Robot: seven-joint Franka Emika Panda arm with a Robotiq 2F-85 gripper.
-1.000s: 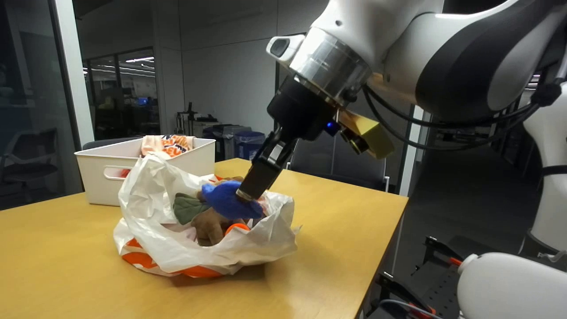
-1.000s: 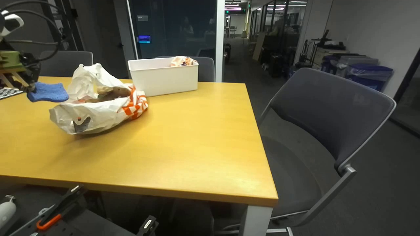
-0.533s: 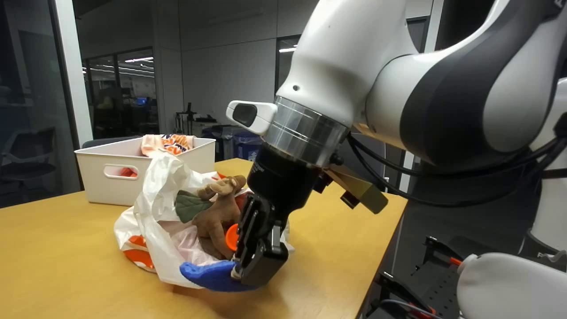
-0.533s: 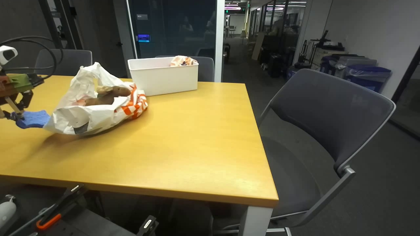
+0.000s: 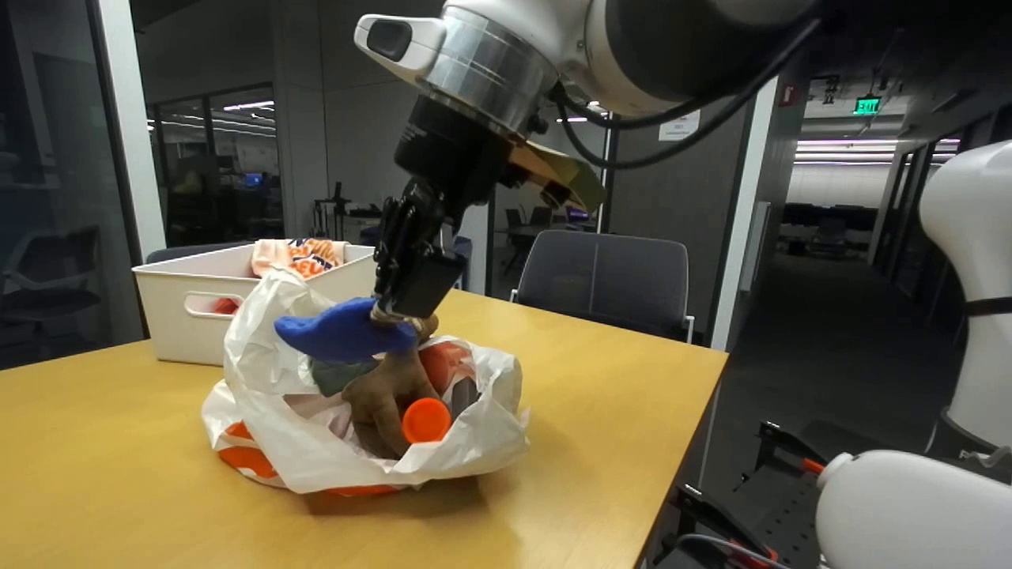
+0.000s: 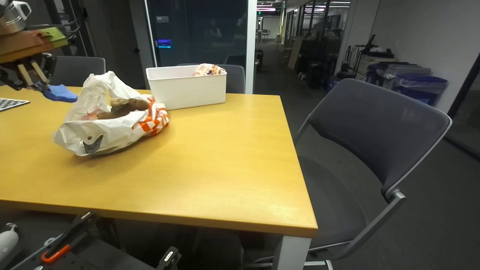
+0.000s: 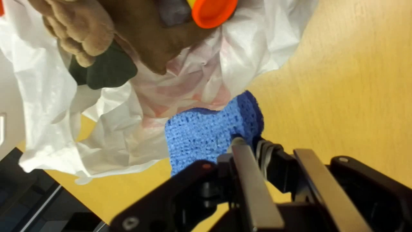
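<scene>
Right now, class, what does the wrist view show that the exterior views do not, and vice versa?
Only the wrist view: a yellow strip beside the orange lid.
Only the exterior views: printed cloth in the white bin, a green exit sign.
Shared: gripper holding the blue sponge, white plastic bag, brown plush toy.

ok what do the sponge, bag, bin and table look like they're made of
Sponge: likely foam or cellulose, matte; pitted with tiny dark pores. Bag: probably thin plastic film, slightly shiny; it crinkles and catches light. Bin: seemingly moulded plastic, smooth; even white walls, rounded corners. Table: wood or wood-look laminate, faintly glossy; faint grain shows in the wrist view, but I can't tell which.
</scene>
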